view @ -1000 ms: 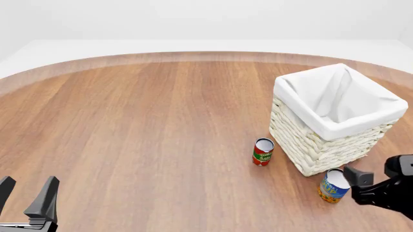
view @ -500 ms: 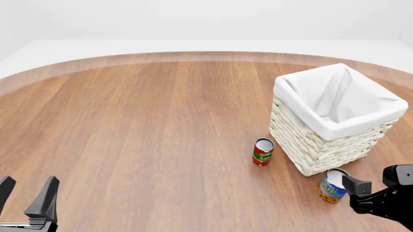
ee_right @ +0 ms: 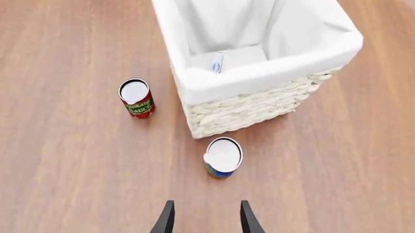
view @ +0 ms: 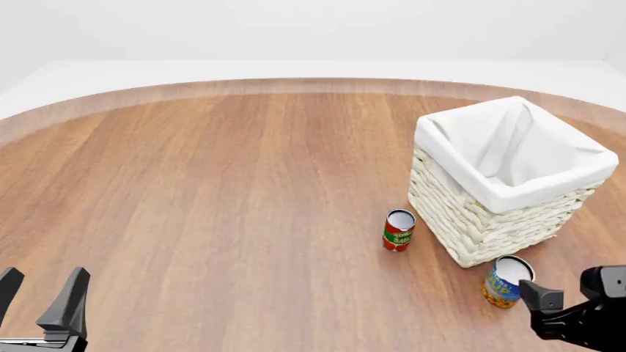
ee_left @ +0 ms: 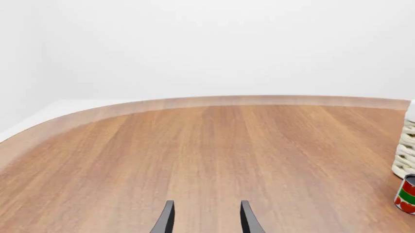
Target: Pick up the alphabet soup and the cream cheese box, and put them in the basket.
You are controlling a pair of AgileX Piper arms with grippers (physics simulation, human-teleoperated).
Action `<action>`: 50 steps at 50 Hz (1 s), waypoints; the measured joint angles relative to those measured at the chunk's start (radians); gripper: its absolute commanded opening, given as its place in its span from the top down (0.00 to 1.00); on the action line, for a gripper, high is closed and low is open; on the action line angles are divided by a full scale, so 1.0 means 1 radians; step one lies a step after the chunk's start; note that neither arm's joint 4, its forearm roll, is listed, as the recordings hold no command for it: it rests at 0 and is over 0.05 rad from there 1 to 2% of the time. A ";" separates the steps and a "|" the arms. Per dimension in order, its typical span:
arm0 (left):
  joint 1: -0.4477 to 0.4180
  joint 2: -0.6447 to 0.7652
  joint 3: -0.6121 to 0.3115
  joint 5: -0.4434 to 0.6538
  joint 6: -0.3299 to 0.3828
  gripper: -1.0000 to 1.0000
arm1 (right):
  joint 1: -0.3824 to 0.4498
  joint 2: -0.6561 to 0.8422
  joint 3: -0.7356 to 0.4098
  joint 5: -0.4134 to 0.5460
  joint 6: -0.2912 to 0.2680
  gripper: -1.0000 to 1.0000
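A: So, what differs from a second ago?

B: The right gripper (view: 570, 292) has slid lower, toward the frame's bottom right corner, its fingers spread and clear of the alphabet soup (view: 506, 281).

A: And the soup?

B: Unmoved, upright just below the basket (view: 509, 196). The cream cheese box (ee_right: 217, 62) lies inside the basket.

A: The left gripper (view: 41, 293)?

B: Bottom left, fingers apart, unchanged.

My right gripper (view: 570, 300) has drawn back toward me, leaving the soup (view: 506, 281) standing clear of my fingers (view: 540, 295).
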 measured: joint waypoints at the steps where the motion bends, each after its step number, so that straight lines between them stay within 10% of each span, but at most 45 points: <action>1: 0.000 0.000 0.000 0.000 0.000 0.00 | 0.000 -0.001 0.002 0.001 0.000 0.00; 50: 0.000 0.000 0.000 0.000 0.000 0.00 | -0.043 -0.014 0.031 0.015 -0.003 0.00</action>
